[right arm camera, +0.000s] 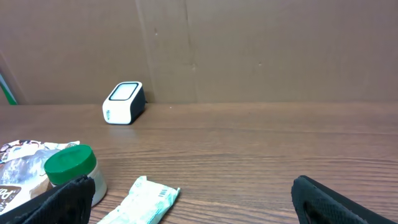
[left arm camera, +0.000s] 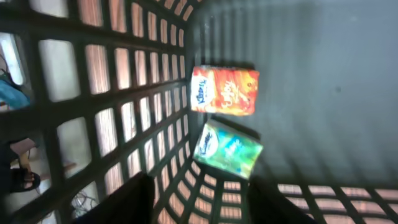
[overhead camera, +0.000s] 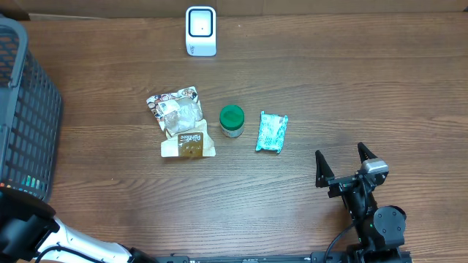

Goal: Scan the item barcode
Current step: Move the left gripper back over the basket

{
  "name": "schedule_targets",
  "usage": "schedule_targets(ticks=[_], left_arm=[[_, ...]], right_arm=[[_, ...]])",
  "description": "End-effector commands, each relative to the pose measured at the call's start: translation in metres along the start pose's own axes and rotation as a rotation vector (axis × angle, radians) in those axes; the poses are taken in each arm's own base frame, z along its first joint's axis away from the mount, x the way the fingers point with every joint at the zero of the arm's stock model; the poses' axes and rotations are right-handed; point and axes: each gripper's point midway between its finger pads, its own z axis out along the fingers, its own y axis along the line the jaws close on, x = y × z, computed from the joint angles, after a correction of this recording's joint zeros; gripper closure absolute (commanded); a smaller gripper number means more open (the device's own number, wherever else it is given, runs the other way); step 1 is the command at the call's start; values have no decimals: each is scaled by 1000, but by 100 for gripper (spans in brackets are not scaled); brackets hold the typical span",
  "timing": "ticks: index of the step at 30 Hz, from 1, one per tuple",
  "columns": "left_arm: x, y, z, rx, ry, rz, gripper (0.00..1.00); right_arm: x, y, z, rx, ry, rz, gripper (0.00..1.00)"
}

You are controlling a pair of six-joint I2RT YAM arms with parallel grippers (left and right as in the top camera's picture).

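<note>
In front of the scanner (overhead camera: 200,31) on the surface lies the teal packet (overhead camera: 272,132). The right pincer (overhead camera: 341,152), farther forward, is spread wide and empty. It should pinch the packet's long edges and turn the barcode scannerward. The left pincer (left arm camera: 199,194), spread and empty, hangs in the basket (overhead camera: 29,109) left of the scanner.

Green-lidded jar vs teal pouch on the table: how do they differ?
Shape: the green-lidded jar is round; the teal pouch is a flat rectangle.
Pose: the jar stands upright; the pouch lies flat, slightly tilted.
Look: the jar has a solid green lid over a pale body; the pouch is teal with a white pattern.
Shared: both rest on the table, side by side without touching.
</note>
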Motion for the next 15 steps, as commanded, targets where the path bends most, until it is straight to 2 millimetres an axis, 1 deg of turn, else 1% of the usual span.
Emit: schedule_targets(ticks=[1,4,8,12,15], left_arm=[[7,7,31,-85,33,-10,45],[6,7,51,-116,17,-7,44],[2,-1,69,-100,-12,-16,43],[3,-9,91,-84,-24,-21,43],[5,-11,103,-79,-32,-20,43]], right_arm=[[2,-2,0,9,-2,4,0],[2,-2,0,9,-2,4,0],[2,-2,0,9,-2,4,0],[2,-2,0,9,-2,4,0],[2,-2,0,9,-2,4,0]])
